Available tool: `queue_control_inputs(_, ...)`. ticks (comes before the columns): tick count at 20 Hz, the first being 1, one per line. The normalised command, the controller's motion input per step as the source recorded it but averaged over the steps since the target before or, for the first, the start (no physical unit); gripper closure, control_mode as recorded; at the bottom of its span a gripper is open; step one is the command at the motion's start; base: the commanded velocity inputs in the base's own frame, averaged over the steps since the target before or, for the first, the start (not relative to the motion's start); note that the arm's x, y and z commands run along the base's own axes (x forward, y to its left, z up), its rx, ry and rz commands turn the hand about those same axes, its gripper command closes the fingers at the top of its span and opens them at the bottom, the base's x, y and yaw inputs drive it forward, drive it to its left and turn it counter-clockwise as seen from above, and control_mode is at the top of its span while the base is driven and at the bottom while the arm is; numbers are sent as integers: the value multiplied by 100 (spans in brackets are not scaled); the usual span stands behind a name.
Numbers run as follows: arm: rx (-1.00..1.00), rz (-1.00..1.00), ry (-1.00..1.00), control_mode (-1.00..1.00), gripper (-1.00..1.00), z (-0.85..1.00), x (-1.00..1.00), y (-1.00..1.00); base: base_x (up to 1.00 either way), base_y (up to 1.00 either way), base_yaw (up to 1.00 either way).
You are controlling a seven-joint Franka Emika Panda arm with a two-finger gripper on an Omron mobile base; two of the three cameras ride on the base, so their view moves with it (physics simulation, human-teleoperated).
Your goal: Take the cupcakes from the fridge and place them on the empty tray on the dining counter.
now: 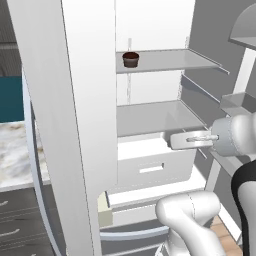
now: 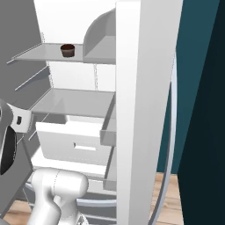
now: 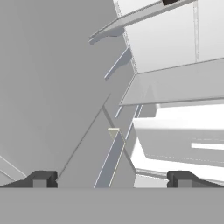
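The fridge (image 1: 150, 117) stands open with its white inside showing. One cupcake (image 1: 130, 59), dark brown and small, sits on the upper shelf, also seen from the right (image 2: 67, 50) and as a dark sliver at the top of the hand view (image 3: 170, 2). My gripper (image 3: 111, 179) is open with nothing between its wide-apart fingertips (image 3: 41, 179). It hangs at the right side of the fridge opening (image 1: 175, 141), about level with the white drawer and well below the cupcake. The empty tray is out of view.
Open fridge doors flank the arm: the left door (image 1: 75, 125) and the right door (image 2: 145, 110). A bare middle shelf (image 1: 155, 117) lies above a white drawer (image 1: 150, 167). A marble counter top (image 1: 15, 150) over dark drawers shows past the left door; which counter it is I cannot tell.
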Motion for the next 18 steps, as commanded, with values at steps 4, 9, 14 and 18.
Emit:
queue_control_inputs(4, 0, 0, 0, 100, -100, 0, 0, 0, 1, 0, 0)
queue_control_inputs(9, 0, 0, -2, -100, -100, 12, 14, 0, 0, 0, 0)
queue_control_inputs(14, 0, 0, 0, -100, -100, 43, 16, -10, 0, 0, 0)
queue_control_inputs(18, 0, -5, 0, -100, -100, 37, 22, -8, 0, 0, 0)
